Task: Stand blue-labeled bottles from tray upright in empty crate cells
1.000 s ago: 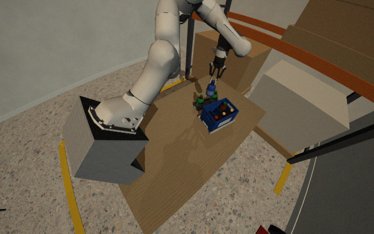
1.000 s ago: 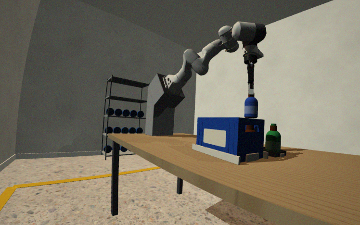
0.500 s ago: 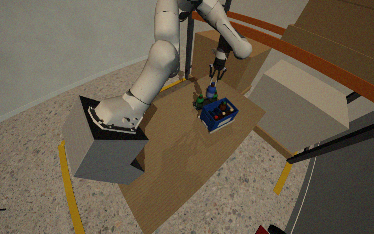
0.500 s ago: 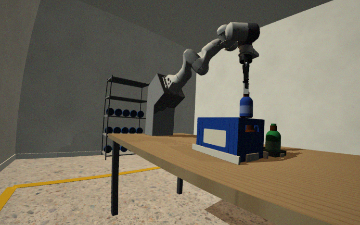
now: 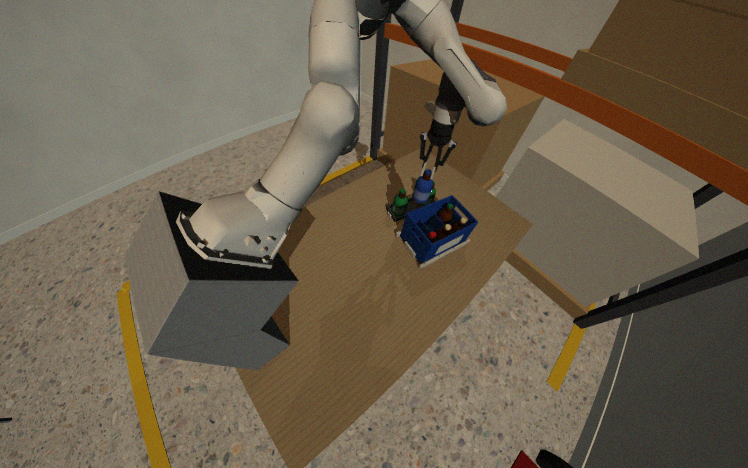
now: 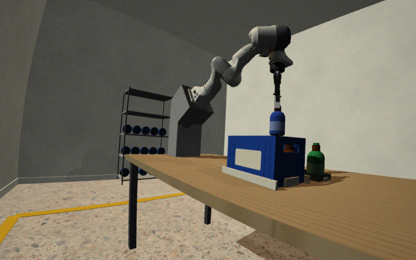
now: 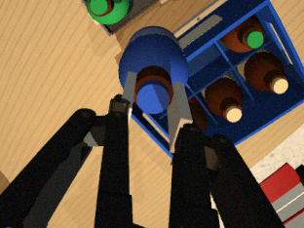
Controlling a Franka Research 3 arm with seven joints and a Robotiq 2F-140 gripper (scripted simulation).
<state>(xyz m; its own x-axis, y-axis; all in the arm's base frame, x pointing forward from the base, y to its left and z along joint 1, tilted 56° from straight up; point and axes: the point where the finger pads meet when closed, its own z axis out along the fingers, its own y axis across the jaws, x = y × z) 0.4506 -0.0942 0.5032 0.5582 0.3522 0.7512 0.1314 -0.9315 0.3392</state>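
My gripper (image 5: 435,163) (image 6: 277,102) (image 7: 152,91) is shut on the neck of a blue-labeled bottle (image 5: 423,189) (image 6: 277,122) (image 7: 152,58) and holds it upright in the air. Its base hangs just above the top rim of the blue crate (image 5: 439,246) (image 6: 265,156) (image 7: 284,34), over the crate's side nearest the tray. The crate holds several brown bottles, one with a green cap (image 5: 449,208) (image 7: 253,38) and two with cream caps. A green bottle (image 5: 400,201) (image 6: 315,161) (image 7: 108,3) stands upright on the dark tray (image 5: 391,211) (image 6: 325,176). Another green bottle is mostly hidden behind the held bottle.
A pale strip (image 6: 249,178) and small blocks lie against the crate's foot. The robot's grey pedestal (image 5: 209,309) stands at one table end. Cardboard boxes (image 5: 408,104) and a large grey box (image 5: 601,215) stand close behind the table. A shelf rack (image 6: 142,134) stands further off.
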